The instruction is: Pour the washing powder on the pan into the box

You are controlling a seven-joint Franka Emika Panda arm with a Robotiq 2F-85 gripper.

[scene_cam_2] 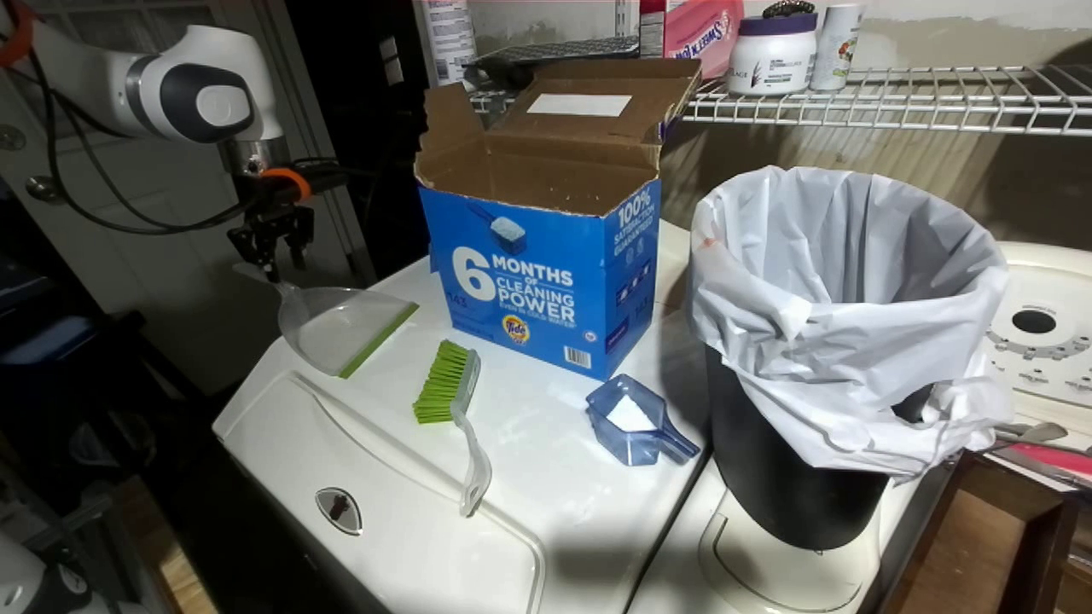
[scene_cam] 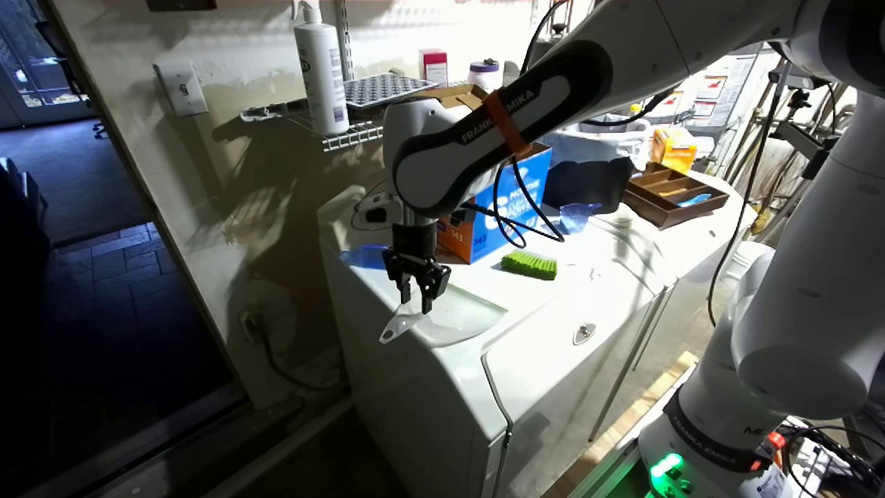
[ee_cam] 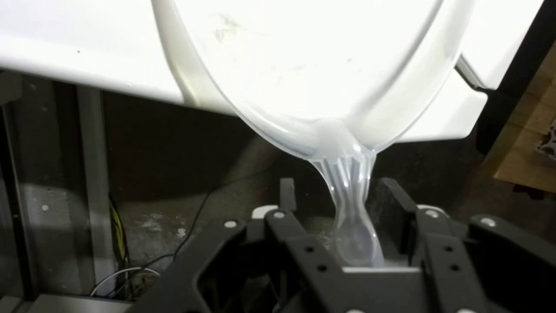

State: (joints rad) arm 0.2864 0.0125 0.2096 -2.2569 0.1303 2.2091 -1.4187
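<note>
We see the pan (scene_cam_2: pixel 328 328) on the corner of a white machine (scene_cam_2: pixel 537 477), its handle (ee_cam: pixel 352 217) jutting out past the machine's edge. The gripper (scene_cam: pixel 416 303) points down at the pan's handle end, so the pan's wide body lies just beside it, while the handle runs between its two fingers (ee_cam: pixel 287 195). We find those fingers apart: in the wrist view one stands on either side of the handle, with a gap showing. Whether a fingertip touches the plastic, we cannot tell. In that same view the pan's floor is glaringly bright, with a few grey specks (ee_cam: pixel 221 30), and we cannot make out what else lies on it.

In both exterior views we see the box (scene_cam_2: pixel 512 264) near the pan, beyond its green edge (scene_cam_2: pixel 380 341), standing upright with its brown flaps (scene_cam_2: pixel 589 94) raised. Just beside that same edge of the pan, but apart from it, lies a brush (scene_cam_2: pixel 448 384) with green bristles. Farther from the pan than the brush, a blue scoop (scene_cam_2: pixel 601 431) holds white powder (scene_cam_2: pixel 631 415). Well apart from the pan stands a black bin (scene_cam_2: pixel 793 486) with a white liner (scene_cam_2: pixel 768 358) hung over its rim.
</note>
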